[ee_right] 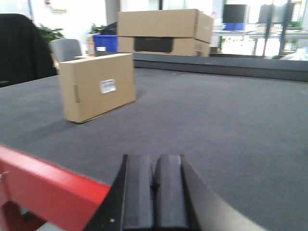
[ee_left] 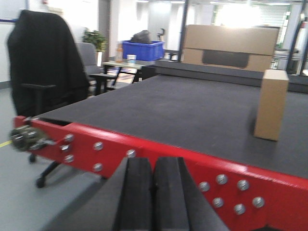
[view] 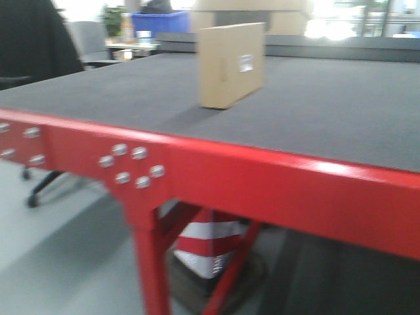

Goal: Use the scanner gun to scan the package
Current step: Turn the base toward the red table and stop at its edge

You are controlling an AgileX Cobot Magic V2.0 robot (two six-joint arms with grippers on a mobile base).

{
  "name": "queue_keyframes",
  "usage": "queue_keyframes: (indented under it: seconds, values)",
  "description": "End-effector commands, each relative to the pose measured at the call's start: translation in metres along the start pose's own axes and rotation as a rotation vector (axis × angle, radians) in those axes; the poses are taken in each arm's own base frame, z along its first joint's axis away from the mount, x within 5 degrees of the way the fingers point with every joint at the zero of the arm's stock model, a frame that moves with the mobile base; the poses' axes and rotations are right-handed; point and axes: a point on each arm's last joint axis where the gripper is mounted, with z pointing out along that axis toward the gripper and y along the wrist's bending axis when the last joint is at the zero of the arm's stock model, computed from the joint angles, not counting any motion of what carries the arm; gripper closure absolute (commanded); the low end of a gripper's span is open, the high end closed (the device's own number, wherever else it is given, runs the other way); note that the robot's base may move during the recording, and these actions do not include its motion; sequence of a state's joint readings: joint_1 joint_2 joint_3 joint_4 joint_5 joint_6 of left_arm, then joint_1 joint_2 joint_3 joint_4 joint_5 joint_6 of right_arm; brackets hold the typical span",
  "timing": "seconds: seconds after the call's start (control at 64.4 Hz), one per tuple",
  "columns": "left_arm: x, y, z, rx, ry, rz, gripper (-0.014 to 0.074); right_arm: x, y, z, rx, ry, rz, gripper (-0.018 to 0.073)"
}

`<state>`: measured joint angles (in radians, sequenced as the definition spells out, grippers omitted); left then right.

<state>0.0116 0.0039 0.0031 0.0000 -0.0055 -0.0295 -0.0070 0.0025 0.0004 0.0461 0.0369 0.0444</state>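
Though blurred — package [view: 231, 64] upright on grey table [view: 328, 111]

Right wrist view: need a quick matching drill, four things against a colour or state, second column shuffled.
Things:
1. package
2. stacked boxes
3. right gripper
4. table frame

Colour or state:
A. red, nearest the camera
B. shut, with nothing held
C. tan, standing upright on its own
D. tan, far end of the scene, dark band on the front

Pairs: 1-C, 2-D, 3-B, 4-A
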Motion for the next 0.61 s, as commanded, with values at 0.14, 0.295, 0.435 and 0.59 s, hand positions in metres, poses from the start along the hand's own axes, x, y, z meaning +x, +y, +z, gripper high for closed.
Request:
queue_keyframes:
  seconds: [0.14, 0.295, 0.435, 0.59]
  values:
    - [-0.0032, 0.0002, -0.0004, -0.004, -0.027, 0.005, 0.0708, -0.0016, 0.0002, -0.0002, -0.003, -0.017, -0.009, 0.0728]
    - [-0.0032, 0.0002, -0.0004, -0.004, -0.027, 0.005, 0.0708, -0.0016, 0.0002, -0.0002, -0.003, -0.017, -0.009, 0.0728]
    - [-0.0032, 0.0002, -0.0004, -0.004, -0.027, 0.005, 0.0708, -0.0016, 0.0002, -0.0002, -0.003, -0.017, -0.009, 0.0728]
    - [-0.0032, 0.0002, -0.0004, -0.004, -0.027, 0.005, 0.0708, -0.0016, 0.0002, -0.0002, -0.003, -0.017, -0.009, 0.0728]
